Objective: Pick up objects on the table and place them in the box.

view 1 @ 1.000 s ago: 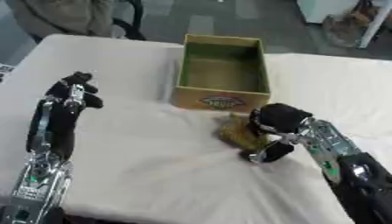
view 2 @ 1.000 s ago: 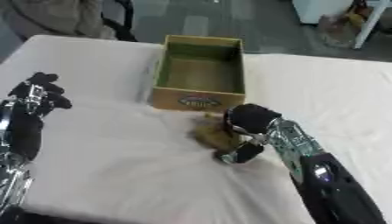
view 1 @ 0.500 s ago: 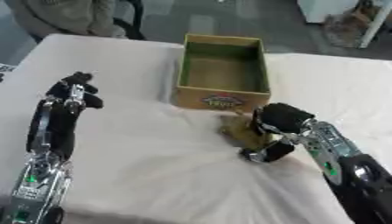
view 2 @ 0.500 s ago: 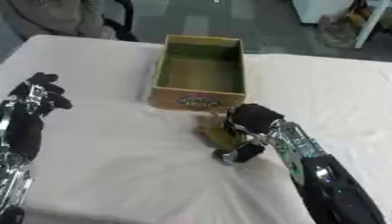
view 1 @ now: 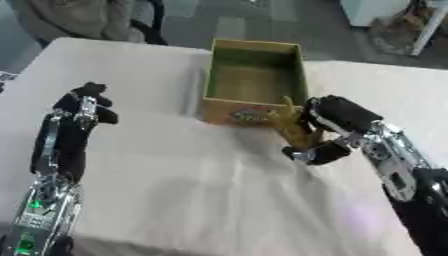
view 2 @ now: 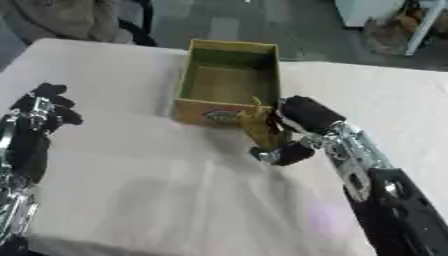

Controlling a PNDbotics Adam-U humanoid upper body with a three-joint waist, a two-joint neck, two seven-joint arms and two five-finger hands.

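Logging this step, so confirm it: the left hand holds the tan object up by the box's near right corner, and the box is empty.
Wrong hand. The right hand holds the tan object up by the near right corner of the box; the left hand hangs apart at the left, holding nothing. The left eye view shows it. The box does look empty.

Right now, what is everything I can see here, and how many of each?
Box: one, yellowish cardboard, open top, nothing visible inside, far middle of the table.
Table: one, covered in a whitish cloth, fills most of the view.
Toy: one, olive-yellow, shape unclear, held just in front of the box's near right corner.
Right hand: one, black and silver, fingers curled round the toy.
Left hand: one, black and silver, fingers curled, holding nothing, over the table's left side.
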